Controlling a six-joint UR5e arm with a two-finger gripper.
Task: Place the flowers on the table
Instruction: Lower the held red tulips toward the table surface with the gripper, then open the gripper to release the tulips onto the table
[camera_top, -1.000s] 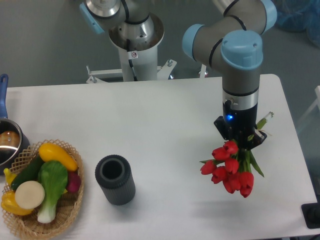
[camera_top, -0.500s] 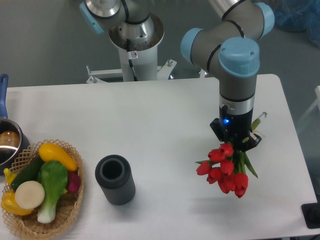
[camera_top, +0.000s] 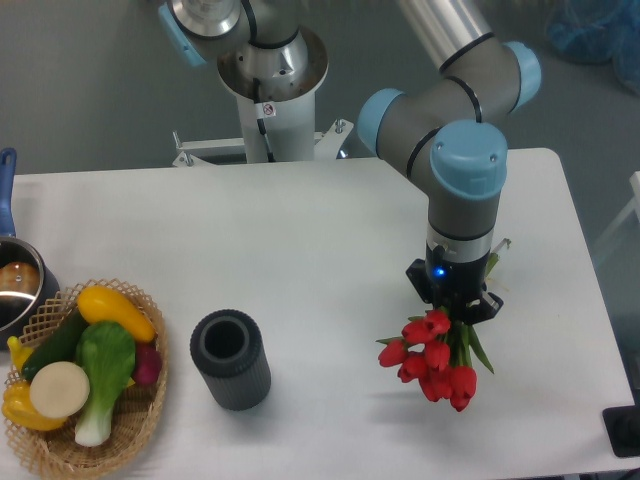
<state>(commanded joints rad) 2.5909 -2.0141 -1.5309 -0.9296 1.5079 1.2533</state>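
The flowers (camera_top: 432, 362), a small bunch of red tulips with green stems, hang from my gripper (camera_top: 455, 300) over the right part of the white table (camera_top: 300, 260). The gripper points straight down and is shut on the stems; the black fingers show below the arm's wrist. The red heads point toward the table's front edge and cast a shadow on the tabletop just below them. I cannot tell whether the heads touch the surface.
A dark ribbed cylinder (camera_top: 231, 359) stands upright at the front left of centre. A wicker basket (camera_top: 85, 385) with green and yellow vegetables sits at the front left corner. A pot (camera_top: 15, 280) with a blue handle is at the left edge. The robot base (camera_top: 270, 80) stands behind the table.
The arm has carried the flowers to the left and toward the table's front edge. The bunch now appears lower and closer to its shadow. The grip on the stems is unchanged.
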